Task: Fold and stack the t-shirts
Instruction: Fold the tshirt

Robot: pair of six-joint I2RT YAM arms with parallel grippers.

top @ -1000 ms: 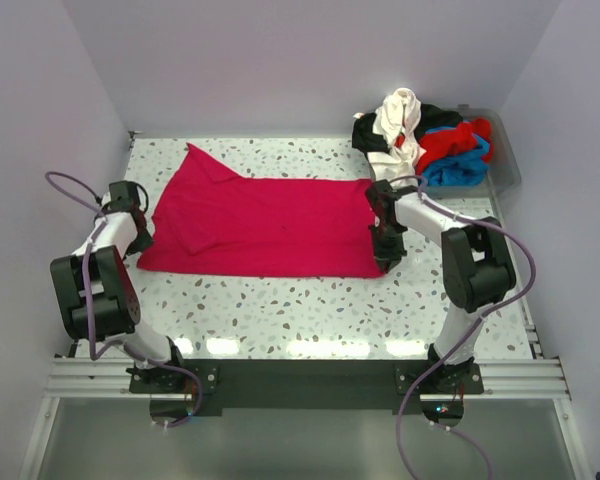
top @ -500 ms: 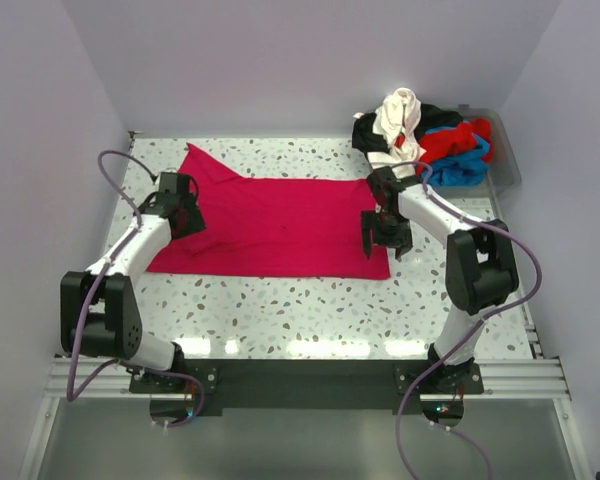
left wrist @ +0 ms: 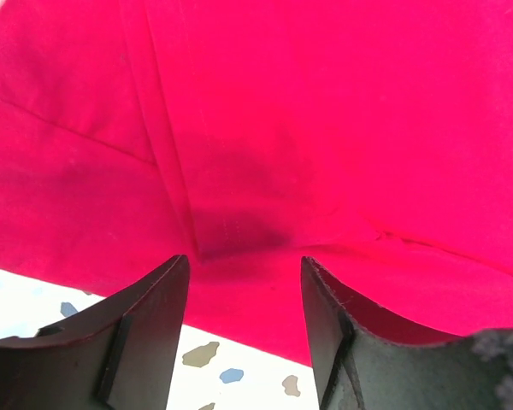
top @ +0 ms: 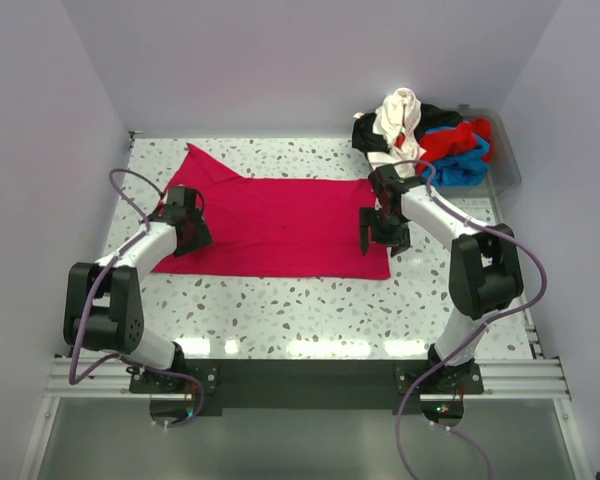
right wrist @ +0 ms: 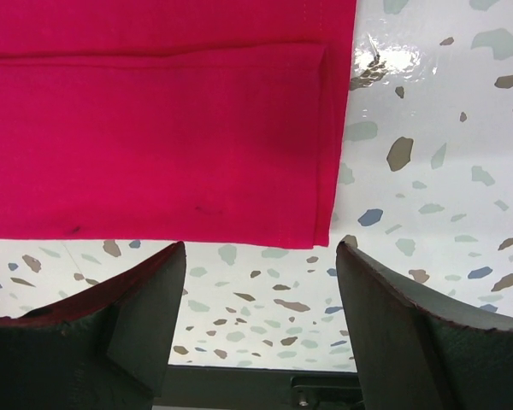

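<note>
A red t-shirt [top: 275, 225] lies folded lengthwise into a long flat strip across the speckled table [top: 310, 305]. My left gripper [top: 192, 232] is open and empty, low over the shirt's left end; in the left wrist view its fingers [left wrist: 141, 329] straddle the near hem of the red cloth [left wrist: 265, 128]. My right gripper [top: 372, 238] is open and empty over the shirt's right end; in the right wrist view the folded corner [right wrist: 312, 171] lies just beyond the open fingers [right wrist: 393, 333].
A pile of unfolded shirts, white [top: 400, 115], black, red [top: 450, 140] and blue, sits in a grey bin [top: 505, 165] at the back right. Walls close in on the left, back and right. The arm bases stand on the near rail [top: 300, 380].
My left gripper swung inward from the table's left edge onto the shirt's left end. My right gripper drew back slightly from the right hem. The shirt's near left corner has shifted right.
</note>
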